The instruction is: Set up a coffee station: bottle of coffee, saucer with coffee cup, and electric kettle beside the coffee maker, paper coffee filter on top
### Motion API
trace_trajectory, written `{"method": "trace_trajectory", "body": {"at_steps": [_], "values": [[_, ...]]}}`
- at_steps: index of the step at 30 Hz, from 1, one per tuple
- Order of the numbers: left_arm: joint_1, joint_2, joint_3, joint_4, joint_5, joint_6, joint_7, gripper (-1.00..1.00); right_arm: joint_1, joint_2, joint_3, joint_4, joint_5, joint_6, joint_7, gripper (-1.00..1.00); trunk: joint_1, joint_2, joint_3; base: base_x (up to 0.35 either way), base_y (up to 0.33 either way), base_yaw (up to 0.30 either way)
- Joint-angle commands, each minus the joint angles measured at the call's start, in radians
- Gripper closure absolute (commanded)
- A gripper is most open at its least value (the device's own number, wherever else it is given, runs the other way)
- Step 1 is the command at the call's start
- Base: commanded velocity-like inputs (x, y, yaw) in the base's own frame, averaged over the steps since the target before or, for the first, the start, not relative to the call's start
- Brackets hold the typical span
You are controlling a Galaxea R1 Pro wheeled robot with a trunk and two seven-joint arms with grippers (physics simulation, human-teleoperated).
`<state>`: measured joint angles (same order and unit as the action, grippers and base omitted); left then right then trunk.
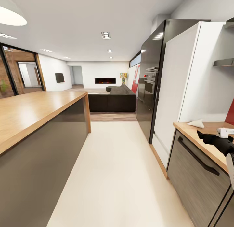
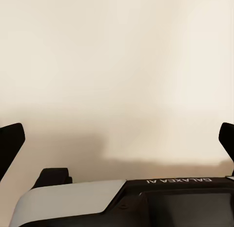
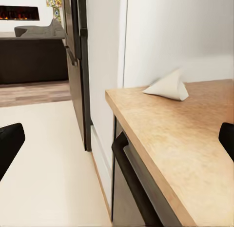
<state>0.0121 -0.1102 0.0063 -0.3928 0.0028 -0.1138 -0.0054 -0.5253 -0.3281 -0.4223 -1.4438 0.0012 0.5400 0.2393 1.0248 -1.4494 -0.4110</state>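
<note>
Pale cream floor (image 1: 120, 175) runs down the middle of a long kitchen, between a big wood-topped island block (image 1: 29, 113) with dark grey sides on the left and the kitchen countertop (image 1: 208, 142) on the right. Nearest on the right, the right gripper (image 1: 211, 137) reaches in low over the near part of that light-wood worktop, above a dark grey cabinet front with a black bar handle (image 1: 198, 157); in the right wrist view its black fingertips (image 3: 9, 144) sit at the two opposite edges of the picture, spread wide with nothing between them. The left gripper (image 2: 117, 139) likewise stands wide apart and empty, facing a plain cream surface.

A little farther along the worktop, near its far end and close to the white wall panel (image 1: 178, 83), lies the paper coffee filter (image 1: 197, 123), a small white cone resting on its side on the wood, well apart from the right gripper. Beyond it stands a tall black unit with a built-in oven (image 1: 150, 85). Farthest off, a dark sofa (image 1: 112, 100) sits before a white wall with a lit fireplace (image 1: 105, 80).
</note>
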Motion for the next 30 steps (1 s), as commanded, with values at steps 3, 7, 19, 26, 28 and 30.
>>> {"method": "trace_trajectory", "body": {"at_steps": [3, 7, 19, 26, 28, 30], "values": [[0.0, 0.0, 0.0, -0.001, 0.0, -0.001, 0.0, -1.0, 0.0, 0.0, -0.001, 0.02, 0.0, 0.003, 0.003, -1.0, 0.0, -0.001, -0.001, 0.117, -0.012, -0.001], [0.0, 0.0, 0.0, -0.001, 0.0, -0.001, -0.001, -1.0, 0.0, 0.0, -0.001, 0.029, 0.0, 0.001, 0.001, -1.0, 0.0, -0.001, -0.001, 0.219, -0.005, 0.0], [0.0, 0.0, 0.002, -0.001, 0.0, -0.001, -0.001, -1.0, -0.001, 0.0, -0.001, 0.037, 0.0, -0.001, -0.001, -1.0, 0.0, -0.001, -0.001, 0.139, -0.001, 0.0], [0.0, 0.001, 0.004, -0.001, 0.0, -0.001, 0.001, -1.0, -0.001, 0.0, 0.0, 0.056, 0.001, -0.002, -0.002, -1.0, 0.0, -0.001, -0.001, 0.164, -0.044, 0.0], [0.0, 0.001, 0.005, -0.001, 0.0, -0.001, 0.001, -1.0, -0.001, 0.0, 0.001, 0.073, 0.002, -0.003, -0.004, -1.0, 0.0, -0.001, -0.001, 0.094, -0.044, 0.0], [0.0, 0.001, 0.005, -0.001, 0.0, -0.001, 0.001, -1.0, -0.001, 0.0, 0.001, 0.078, 0.002, -0.003, -0.004, -1.0, 0.0, -0.001, -0.001, 0.169, -0.122, 0.0]]}}
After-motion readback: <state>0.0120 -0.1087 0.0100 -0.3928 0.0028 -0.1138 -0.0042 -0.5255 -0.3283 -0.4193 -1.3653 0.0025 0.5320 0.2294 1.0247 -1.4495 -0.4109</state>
